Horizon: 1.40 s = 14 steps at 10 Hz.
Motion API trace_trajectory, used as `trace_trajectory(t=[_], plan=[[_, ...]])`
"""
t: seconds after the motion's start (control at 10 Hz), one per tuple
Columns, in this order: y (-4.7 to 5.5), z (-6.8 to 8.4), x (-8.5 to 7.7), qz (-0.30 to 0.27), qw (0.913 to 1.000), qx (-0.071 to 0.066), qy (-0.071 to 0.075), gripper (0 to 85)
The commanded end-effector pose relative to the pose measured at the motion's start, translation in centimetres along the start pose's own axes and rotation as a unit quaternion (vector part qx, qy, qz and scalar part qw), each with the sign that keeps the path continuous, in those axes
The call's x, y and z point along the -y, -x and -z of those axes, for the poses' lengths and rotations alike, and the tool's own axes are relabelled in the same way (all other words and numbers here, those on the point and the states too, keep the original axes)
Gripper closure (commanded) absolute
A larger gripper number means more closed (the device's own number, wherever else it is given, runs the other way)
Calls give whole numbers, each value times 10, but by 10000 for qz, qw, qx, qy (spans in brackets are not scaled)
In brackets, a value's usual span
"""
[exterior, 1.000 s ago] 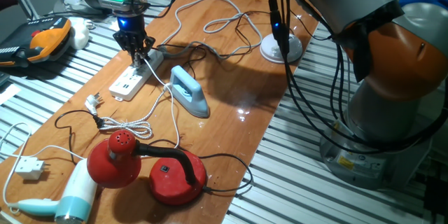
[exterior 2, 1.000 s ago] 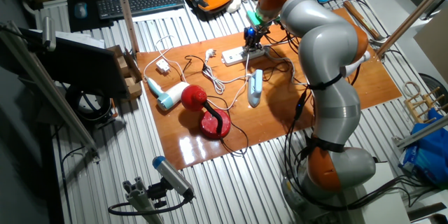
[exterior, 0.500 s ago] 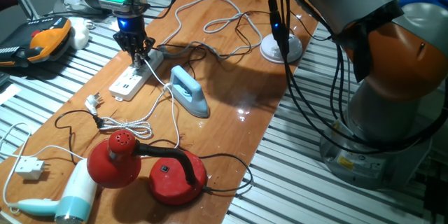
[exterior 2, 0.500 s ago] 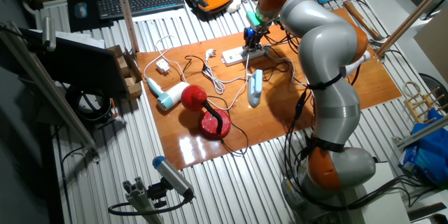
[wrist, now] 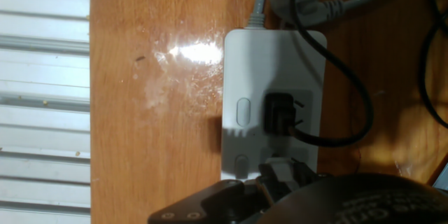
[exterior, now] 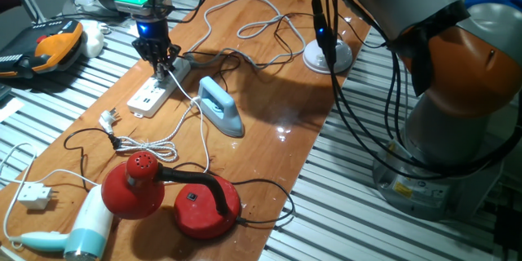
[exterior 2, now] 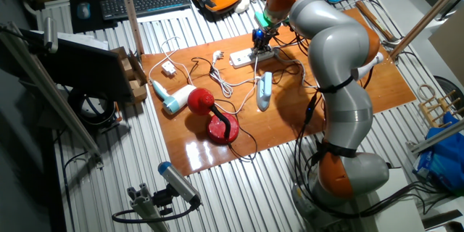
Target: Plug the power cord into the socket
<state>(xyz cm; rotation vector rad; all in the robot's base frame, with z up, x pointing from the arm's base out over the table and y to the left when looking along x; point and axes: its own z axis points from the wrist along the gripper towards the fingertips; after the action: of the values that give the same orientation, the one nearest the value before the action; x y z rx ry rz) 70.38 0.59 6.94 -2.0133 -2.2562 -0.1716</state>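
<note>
The socket is a long white power strip (exterior: 149, 96) on the wooden table, also in the other fixed view (exterior 2: 243, 59) and in the middle of the hand view (wrist: 273, 56). My gripper (exterior: 161, 64) stands upright over its far end and touches down on it. In the hand view the gripper (wrist: 280, 182) is shut on a small grey-white plug (wrist: 281, 170), pressed against an outlet of the strip. The power cord's thin white cable (exterior: 181, 90) runs from the gripper towards the iron. A black plug (wrist: 280, 112) sits in the neighbouring outlet.
A light blue iron (exterior: 220, 106) lies right of the strip. A red lamp (exterior: 171, 196), a hair dryer (exterior: 81, 228), a bundled cord (exterior: 147, 147) and a small white plug block (exterior: 34, 196) lie nearer. A white round base (exterior: 328, 55) and looping cables lie farther right.
</note>
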Motion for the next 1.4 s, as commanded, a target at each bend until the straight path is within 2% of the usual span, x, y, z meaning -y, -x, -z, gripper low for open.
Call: trace_trajectory(t=[0.0, 1.3], plan=[[0, 0, 0, -1, 10000, 1, -2, 850], [2, -9, 0, 0, 10000, -30, -68, 850]])
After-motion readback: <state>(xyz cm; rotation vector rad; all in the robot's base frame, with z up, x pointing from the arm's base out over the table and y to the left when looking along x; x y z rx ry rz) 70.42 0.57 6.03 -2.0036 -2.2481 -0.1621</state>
